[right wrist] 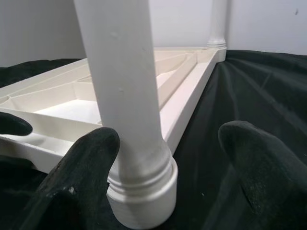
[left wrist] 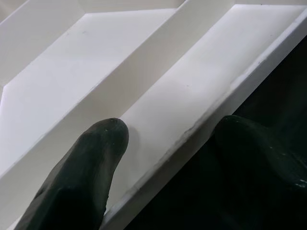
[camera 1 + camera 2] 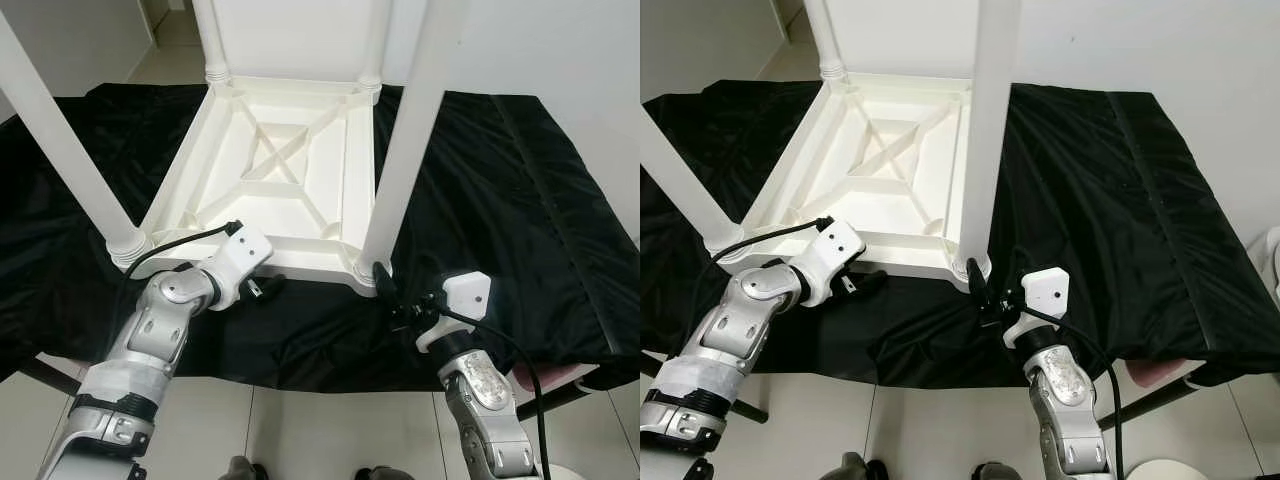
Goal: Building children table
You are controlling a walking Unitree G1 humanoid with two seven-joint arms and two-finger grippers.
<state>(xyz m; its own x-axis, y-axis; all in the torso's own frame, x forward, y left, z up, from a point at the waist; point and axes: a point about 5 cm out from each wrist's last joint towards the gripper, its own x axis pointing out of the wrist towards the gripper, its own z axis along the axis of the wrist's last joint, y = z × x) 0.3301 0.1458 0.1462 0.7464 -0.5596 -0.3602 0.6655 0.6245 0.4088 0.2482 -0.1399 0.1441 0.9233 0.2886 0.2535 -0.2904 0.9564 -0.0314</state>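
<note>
No legible text, label, brand, number or sign anywhere. Plain white plastic on the upturned table (image 3: 270,170) and its legs (image 1: 129,96); unmarked black cloth (image 3: 500,200) beneath; blank white housings on both wrists.
</note>
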